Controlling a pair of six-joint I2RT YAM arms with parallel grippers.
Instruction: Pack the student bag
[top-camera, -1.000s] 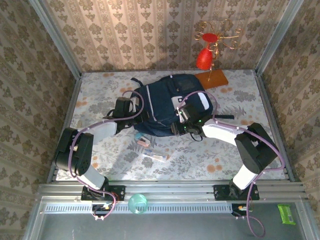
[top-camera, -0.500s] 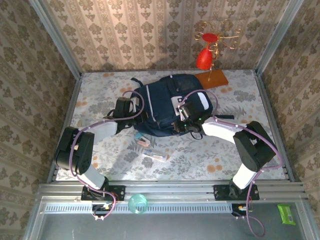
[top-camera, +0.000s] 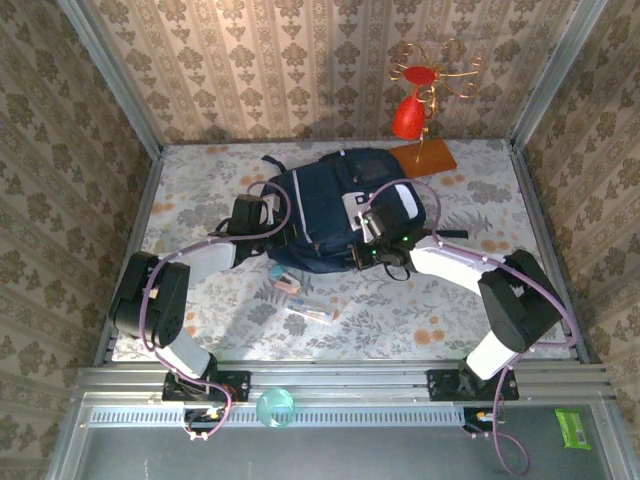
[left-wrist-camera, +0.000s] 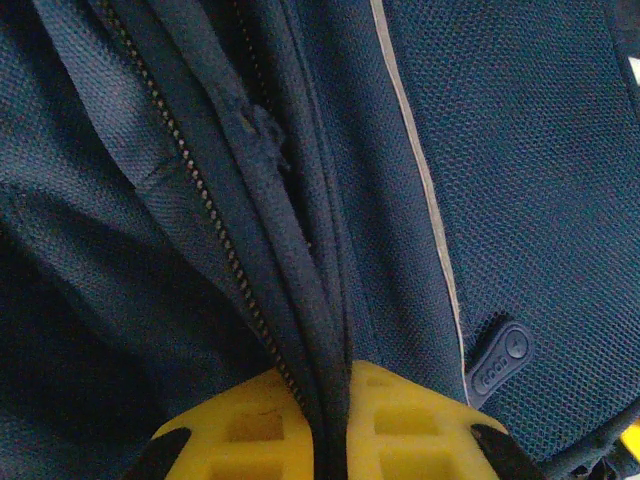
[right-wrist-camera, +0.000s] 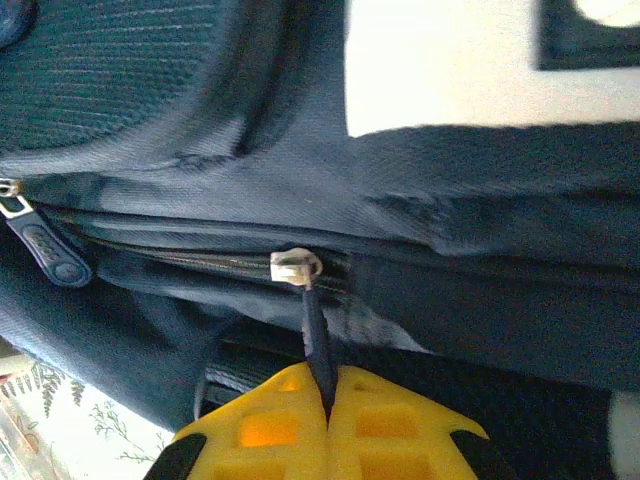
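Centrally, the large dark navy fabric backpack lay on the flowered tabletop, toward its far edge. The left gripper had its yellow fingers pressed together on a fold of the bag's fabric beside a zip, while the right gripper pinched a dark zip-pull cord attached to a pale slider.

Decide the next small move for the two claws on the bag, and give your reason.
Probably the right claw should draw the zip pull along the zip while the left claw holds firm. The right claw is shut on the pull's cord just below the slider, and the left claw pinches a fold of the bag, which would brace it.
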